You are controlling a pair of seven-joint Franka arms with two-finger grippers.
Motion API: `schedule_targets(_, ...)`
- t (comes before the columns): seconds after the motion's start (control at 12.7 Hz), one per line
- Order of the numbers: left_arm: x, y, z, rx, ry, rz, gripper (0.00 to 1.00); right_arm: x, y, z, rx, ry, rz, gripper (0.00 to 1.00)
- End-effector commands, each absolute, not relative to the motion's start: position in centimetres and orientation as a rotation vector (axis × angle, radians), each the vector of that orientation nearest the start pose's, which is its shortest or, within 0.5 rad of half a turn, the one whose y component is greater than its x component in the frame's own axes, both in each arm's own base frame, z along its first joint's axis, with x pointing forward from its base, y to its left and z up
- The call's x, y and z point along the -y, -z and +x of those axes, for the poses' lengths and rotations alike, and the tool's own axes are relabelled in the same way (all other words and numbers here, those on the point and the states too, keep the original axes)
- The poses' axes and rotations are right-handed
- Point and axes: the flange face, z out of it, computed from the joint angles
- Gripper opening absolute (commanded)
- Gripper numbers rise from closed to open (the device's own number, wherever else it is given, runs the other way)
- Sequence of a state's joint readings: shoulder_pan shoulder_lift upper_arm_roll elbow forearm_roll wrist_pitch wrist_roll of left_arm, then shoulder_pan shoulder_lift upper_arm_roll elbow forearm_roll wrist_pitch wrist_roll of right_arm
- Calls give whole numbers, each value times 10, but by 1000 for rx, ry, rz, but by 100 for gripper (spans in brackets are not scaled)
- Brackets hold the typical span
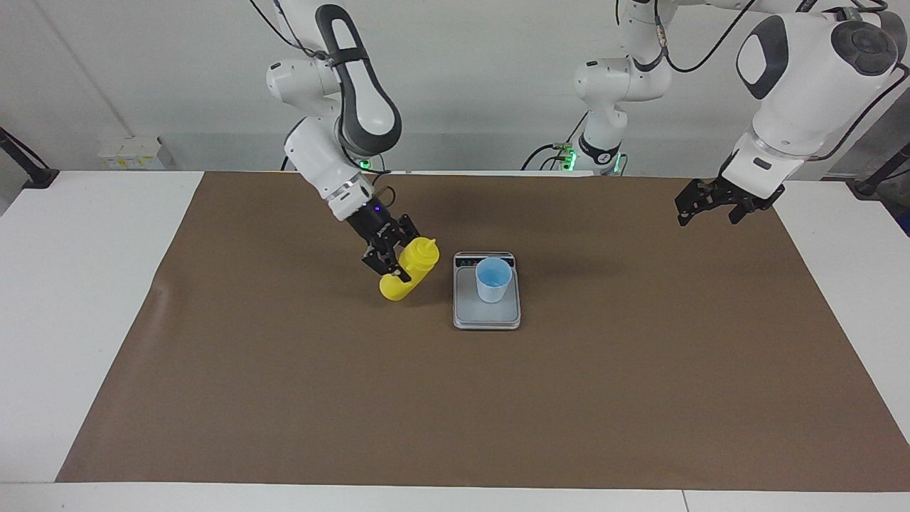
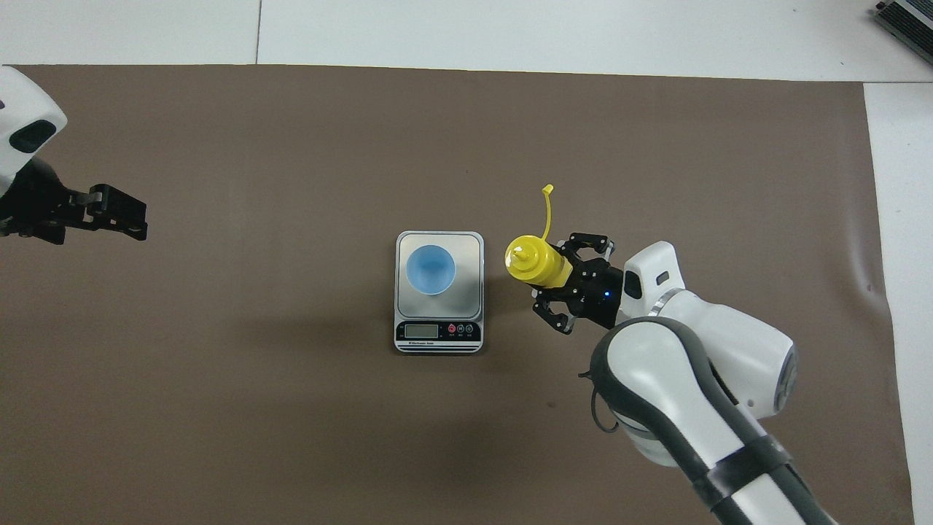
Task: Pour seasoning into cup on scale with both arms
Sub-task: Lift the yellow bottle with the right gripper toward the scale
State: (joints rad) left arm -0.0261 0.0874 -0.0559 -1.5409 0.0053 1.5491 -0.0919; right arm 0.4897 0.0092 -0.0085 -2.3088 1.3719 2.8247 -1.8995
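Yellow seasoning (image 1: 410, 274), light blue cup (image 1: 493, 279), silver-grey scale (image 1: 486, 315), brown mat (image 1: 455, 398)

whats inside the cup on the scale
The cup stands on the scale. The overhead view shows only its blue bottom, with no seasoning in it. Nothing covers the opening.

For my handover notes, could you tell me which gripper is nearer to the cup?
Right. The right gripper holds the tilted seasoning bottle just beside the scale bearing the cup; the left gripper hangs at the table's end.
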Motion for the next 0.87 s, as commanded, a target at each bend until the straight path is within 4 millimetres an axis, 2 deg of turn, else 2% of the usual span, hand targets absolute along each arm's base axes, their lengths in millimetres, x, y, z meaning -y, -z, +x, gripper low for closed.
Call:
schedule_targets(0.0,35,-573,570,85,-22,-3158,100,-221,-371,487,1421,1101,-2282,10)
schedule_targets(0.16,29,-572,571,90,-41,-3157,100,-227,-370,485,1433,1096,-2282,10)
schedule_targets(0.32,25,-589,573,98,-43,-3156,100,-249,-361,477,1449,1087,-2328,10)
schedule_targets(0.39,25,-589,574,103,-57,-3155,100,-253,-359,479,1460,1085,-2329,10)
schedule_targets(0.63,39,-598,571,62,-12,-3159,100,-256,-362,482,1553,1082,-2306,8)
schedule_targets(0.79,37,-605,568,64,10,-3159,100,-253,-361,485,1612,1074,-2293,8)
